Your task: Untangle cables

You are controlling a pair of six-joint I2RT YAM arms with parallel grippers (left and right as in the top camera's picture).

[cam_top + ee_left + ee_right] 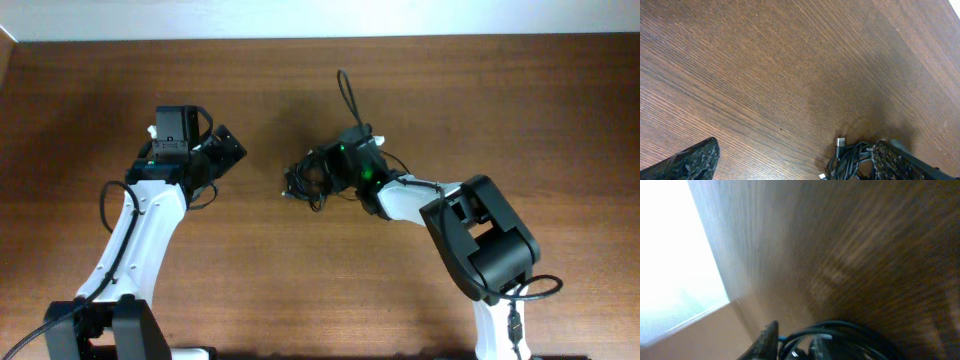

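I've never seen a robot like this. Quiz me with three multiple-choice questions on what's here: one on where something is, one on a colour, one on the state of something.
1. Where is the tangle of cables?
A. beside the left arm's base
B. in the middle, at the right arm's fingers
C. on the floor

2. What colour are the cables?
A. black
B. red
C. white

3. How are the left arm's fingers?
A. clamped on a cable
B. pinching a cup
C. spread wide, holding nothing

Answers:
1 B, the overhead view shows the bundle at the right arm's tip.
2 A, they look black from overhead.
3 C, the left wrist view shows them far apart, nothing gripped.
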